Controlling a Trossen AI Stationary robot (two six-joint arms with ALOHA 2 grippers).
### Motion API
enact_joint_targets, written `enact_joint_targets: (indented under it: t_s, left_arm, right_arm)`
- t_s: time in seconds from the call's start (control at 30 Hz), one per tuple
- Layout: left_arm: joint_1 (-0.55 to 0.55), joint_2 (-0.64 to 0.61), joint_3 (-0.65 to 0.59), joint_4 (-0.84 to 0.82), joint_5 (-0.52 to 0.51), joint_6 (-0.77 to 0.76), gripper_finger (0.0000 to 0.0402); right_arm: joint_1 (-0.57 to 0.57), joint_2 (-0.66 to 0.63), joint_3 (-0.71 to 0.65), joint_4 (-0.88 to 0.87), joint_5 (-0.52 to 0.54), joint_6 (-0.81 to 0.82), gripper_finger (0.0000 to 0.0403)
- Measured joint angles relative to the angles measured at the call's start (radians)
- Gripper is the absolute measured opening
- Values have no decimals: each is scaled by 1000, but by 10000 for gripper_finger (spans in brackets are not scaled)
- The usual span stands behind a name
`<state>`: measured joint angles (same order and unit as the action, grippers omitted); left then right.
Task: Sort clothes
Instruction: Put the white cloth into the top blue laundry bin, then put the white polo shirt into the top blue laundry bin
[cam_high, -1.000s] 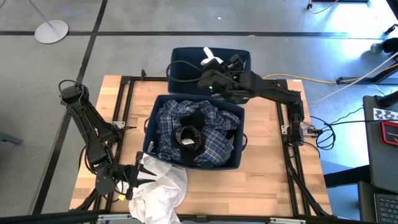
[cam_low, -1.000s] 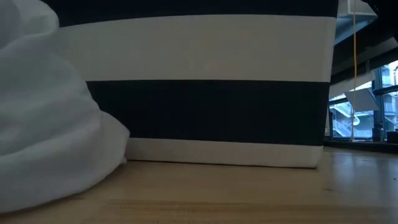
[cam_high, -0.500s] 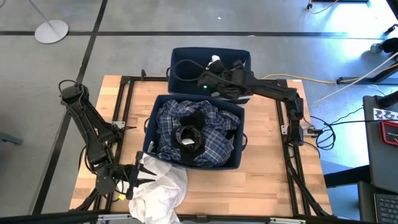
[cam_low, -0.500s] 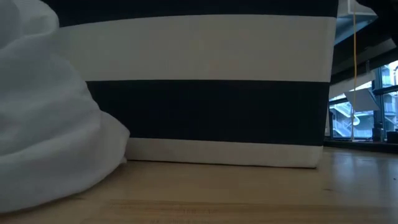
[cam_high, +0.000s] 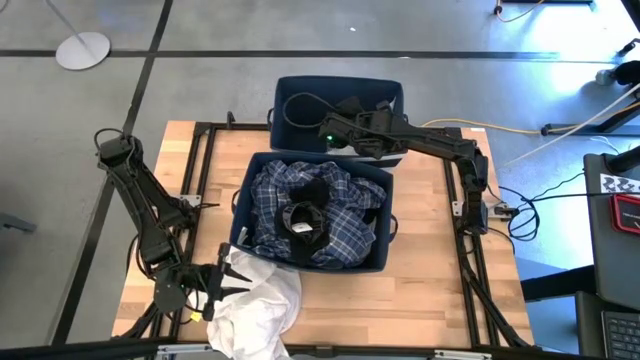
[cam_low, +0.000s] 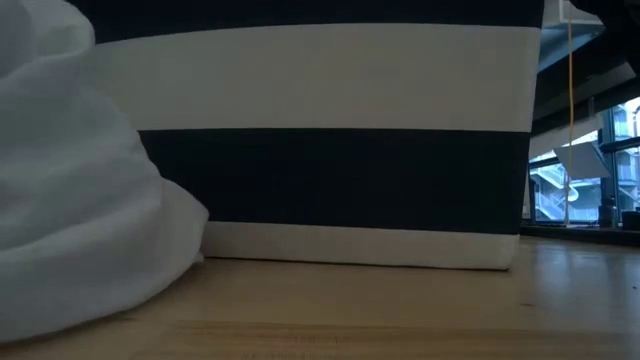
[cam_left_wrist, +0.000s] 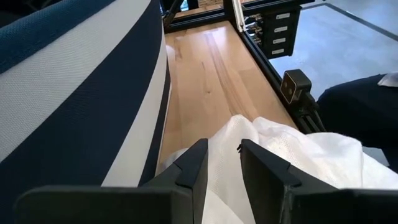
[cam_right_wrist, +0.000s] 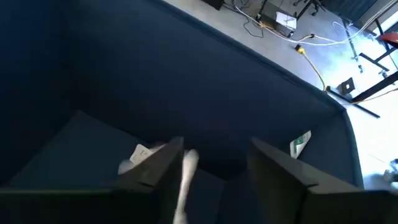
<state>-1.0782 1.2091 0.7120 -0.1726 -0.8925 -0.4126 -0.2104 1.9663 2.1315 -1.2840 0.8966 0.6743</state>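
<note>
My left gripper (cam_high: 226, 276) is at the table's near left corner, part open above a white garment (cam_high: 256, 306) that lies heaped on the wood; the garment also shows in the low view (cam_low: 80, 180). My right gripper (cam_right_wrist: 214, 165) is open and reaches down into the far navy bin (cam_high: 290, 95). A small white garment (cam_right_wrist: 185, 177) shows between its fingers, close to one finger, over the bin's floor. The near bin (cam_high: 245, 185) holds dark blue plaid cloth (cam_high: 345, 235) and a black garment (cam_high: 305, 222). My left gripper pinches nothing between its two fingers, coming in nearly level from the table's left side. The white garment lies slack on the table. My right gripper: whether its finger (cam_right_wrist: 163, 163) touches the small white garment I cannot tell.
The near bin's striped wall (cam_low: 340, 150) stands right beside the white garment. Bare wood (cam_high: 440, 290) lies to the right of the near bin. A black frame rail (cam_high: 470, 250) runs along the table's right side, and one along the left (cam_high: 205, 160).
My right gripper has gone down into the far bin and tipped downward. The small white garment, which stood above the bin's rim a second ago, has sunk inside and no longer shows from above. My left arm has kept still.
</note>
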Motion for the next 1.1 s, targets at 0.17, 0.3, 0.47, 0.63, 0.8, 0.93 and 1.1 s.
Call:
enact_joint_targets:
  t_s: [0.17, 0.3, 0.47, 0.63, 0.8, 0.93, 1.1]
  left_arm:
    - [0, 0, 0, 0, 0, -7, 86]
    - [0, 0, 0, 0, 0, 1, 86]
    - [0, 0, 0, 0, 0, 1, 86]
    - [0, 0, 0, -1, 0, 1, 86]
    - [-1, 0, 0, -2, 0, 1, 86]
    - [-1, 0, 0, -2, 0, 1, 86]
    - [-1, 0, 0, -3, 1, 1, 86]
  right_arm:
    - [8, 0, 20, 2, -14, -40, 225]
    - [52, 0, 72, 65, 14, -148, 236]
    - [166, 0, 121, 204, 27, -329, 236]
    - [319, 0, 129, 363, 6, -521, 237]
    - [472, 0, 130, 476, -48, -585, 237]
    - [587, 0, 116, 479, -78, -591, 237]
    - [710, 0, 47, 530, -78, -591, 237]
